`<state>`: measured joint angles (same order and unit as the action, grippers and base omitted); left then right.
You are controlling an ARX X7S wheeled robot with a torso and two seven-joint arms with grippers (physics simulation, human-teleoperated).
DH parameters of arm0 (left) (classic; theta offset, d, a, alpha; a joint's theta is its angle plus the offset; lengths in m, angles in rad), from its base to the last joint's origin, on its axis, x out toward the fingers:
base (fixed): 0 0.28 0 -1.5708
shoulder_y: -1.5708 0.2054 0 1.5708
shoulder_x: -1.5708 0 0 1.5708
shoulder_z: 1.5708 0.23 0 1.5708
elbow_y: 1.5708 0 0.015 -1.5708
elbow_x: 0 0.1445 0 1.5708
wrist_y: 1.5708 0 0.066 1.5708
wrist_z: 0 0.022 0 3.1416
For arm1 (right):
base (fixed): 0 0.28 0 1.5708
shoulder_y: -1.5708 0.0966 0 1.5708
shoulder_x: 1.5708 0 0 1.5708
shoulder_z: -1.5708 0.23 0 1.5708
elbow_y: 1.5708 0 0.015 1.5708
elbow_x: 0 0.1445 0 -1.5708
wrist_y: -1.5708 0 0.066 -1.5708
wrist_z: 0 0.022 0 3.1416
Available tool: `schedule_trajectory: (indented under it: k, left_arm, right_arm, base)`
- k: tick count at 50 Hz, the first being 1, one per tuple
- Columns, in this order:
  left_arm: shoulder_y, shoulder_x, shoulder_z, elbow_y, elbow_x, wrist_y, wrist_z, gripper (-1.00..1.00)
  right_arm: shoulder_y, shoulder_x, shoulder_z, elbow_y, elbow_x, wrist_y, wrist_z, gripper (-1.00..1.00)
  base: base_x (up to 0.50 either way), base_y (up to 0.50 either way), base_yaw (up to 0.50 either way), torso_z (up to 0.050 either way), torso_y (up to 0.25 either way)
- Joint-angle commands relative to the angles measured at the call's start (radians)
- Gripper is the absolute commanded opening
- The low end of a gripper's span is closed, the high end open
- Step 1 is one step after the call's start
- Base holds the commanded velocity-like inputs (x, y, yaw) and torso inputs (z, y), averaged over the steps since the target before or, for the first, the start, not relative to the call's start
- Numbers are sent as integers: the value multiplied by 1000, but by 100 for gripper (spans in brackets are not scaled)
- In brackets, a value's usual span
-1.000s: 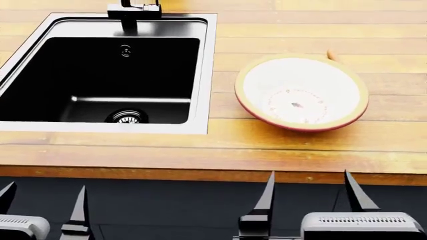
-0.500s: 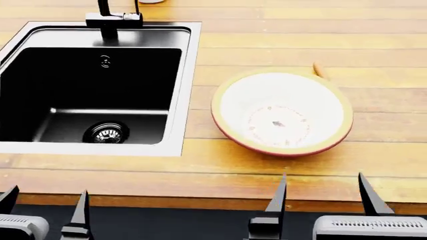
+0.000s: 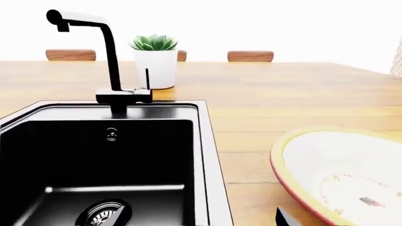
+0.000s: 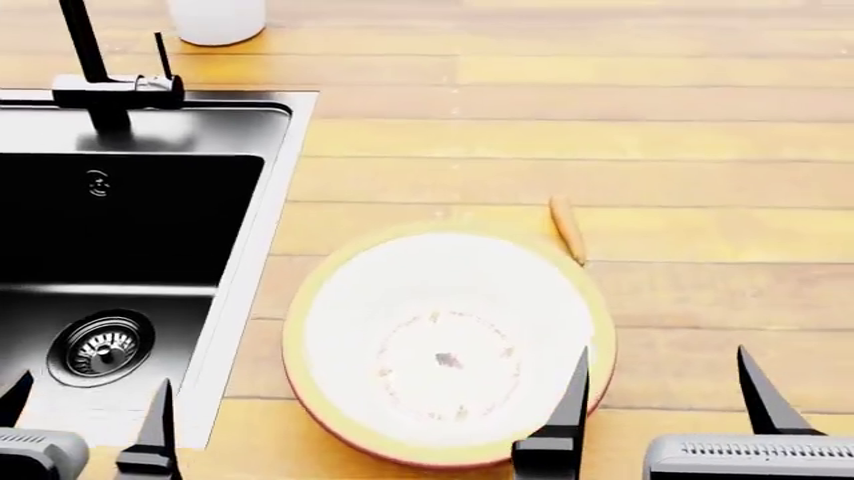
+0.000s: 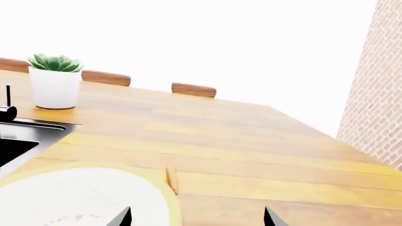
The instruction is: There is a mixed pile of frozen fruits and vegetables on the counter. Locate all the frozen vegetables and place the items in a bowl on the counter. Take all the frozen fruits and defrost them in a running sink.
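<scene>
Starting at the left: the left gripper (image 4: 87, 415) is hanging with its dark fingers spread apart and nothing between them, tips over the near rim of the sink (image 4: 247, 260). Ahead of those tips the black basin is showing its round metal drain (image 4: 102, 346), and further ahead the black faucet (image 4: 100, 75) is rising from the rear rim, a white plant pot (image 4: 214, 18) standing beyond it. Moving right, the bowl (image 4: 320, 300) is sitting on the wooden counter (image 4: 601, 120) between the two grippers, just beside the sink, white inside and empty. The right gripper (image 4: 665, 395) is also parted and holding nothing, its inner finger overlapping the bowl's near right rim. Just ahead, a small orange carrot (image 4: 569, 228) is lying against the bowl's far rim. No eggplant or round fruit is showing.
</scene>
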<state>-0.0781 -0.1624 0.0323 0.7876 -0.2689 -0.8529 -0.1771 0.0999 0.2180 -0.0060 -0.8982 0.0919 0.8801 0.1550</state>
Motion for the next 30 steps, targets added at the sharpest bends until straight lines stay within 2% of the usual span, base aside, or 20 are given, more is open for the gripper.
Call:
schedule_trajectory:
  k: [1,15,24,25,26,28,30]
  left_arm:
    - [1,14,-34,3,-1,18,22,100]
    - [-18,-6,-92,20,-37,-8,15,100]
    - [-17,-7,-82,21,-42,-10,5,100]
    - [-9,-21,-82,29,-47,-19,15,100]
    - [-11,-22,-82,30,-50,-21,15,100]
    - [-16,-21,-91,31,-58,-29,15,100]
    - [-18,-22,-89,27,-58,-28,14,100]
  right_arm:
    - [2,-13,32,-5,-6,5,-18,100]
    - [-2,-1,8,10,-2,-6,-17,100]
    - [31,0,17,-1,15,46,-17,100]
    - [181,37,51,-16,110,196,-105,100]
    - [331,35,67,-15,128,346,-122,100]
    - [429,35,80,0,156,645,-152,100]
    - [495,55,50,39,165,674,-155,100]
  base:
    - [430,-215,0,0,0]
    - [484,-84,0,0,1]
    - [490,0,0,0,0]
    - [0,0,0,0,11]
    - [0,0,0,0,0]
    - [0,0,0,0,0]
    - [0,0,0,0,0]
